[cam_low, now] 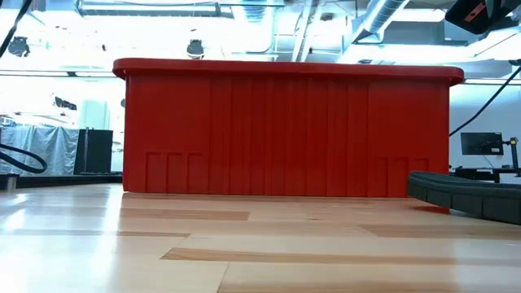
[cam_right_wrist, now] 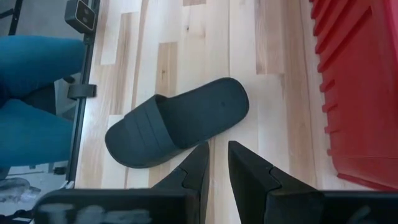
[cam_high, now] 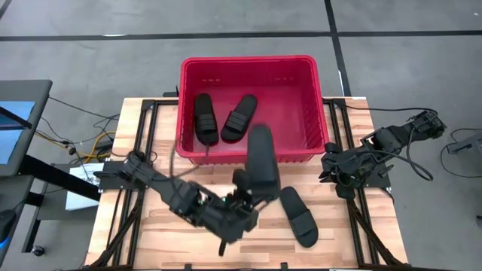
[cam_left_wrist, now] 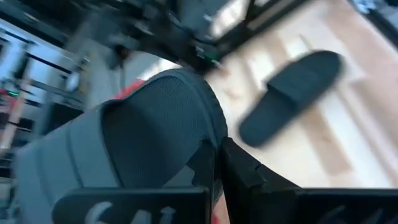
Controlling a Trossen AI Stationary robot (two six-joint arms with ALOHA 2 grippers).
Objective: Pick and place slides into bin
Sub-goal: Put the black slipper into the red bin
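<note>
A red bin (cam_high: 316,98) stands at the table's far middle with two black slides (cam_high: 206,117) (cam_high: 239,118) lying on its floor. My left gripper (cam_high: 245,188) is shut on a third slide (cam_high: 260,158), held in the air just in front of the bin's near wall. A fourth slide (cam_high: 299,216) lies flat on its sole on the table, right of my left gripper; it also shows in the right wrist view (cam_right_wrist: 177,130) and the low view (cam_low: 472,195). My right gripper (cam_right_wrist: 217,162) waits at the table's right edge, empty, with a narrow gap between its fingers. My left gripper pinches the edge of the slide's sole (cam_left_wrist: 208,146) between its two fingers (cam_left_wrist: 249,177), on one long side toward the slide's near end. The slide is lifted clear of the table, and its far end (cam_high: 260,134) reaches over the bin's near rim.
The wooden table top (cam_high: 151,226) shows bare on the near left. Black frame rails (cam_high: 143,143) run along both sides of the table. Cables (cam_high: 83,139) and a monitor lie off the left side. A person's blue-clad legs (cam_right_wrist: 31,93) show beyond the table's near edge.
</note>
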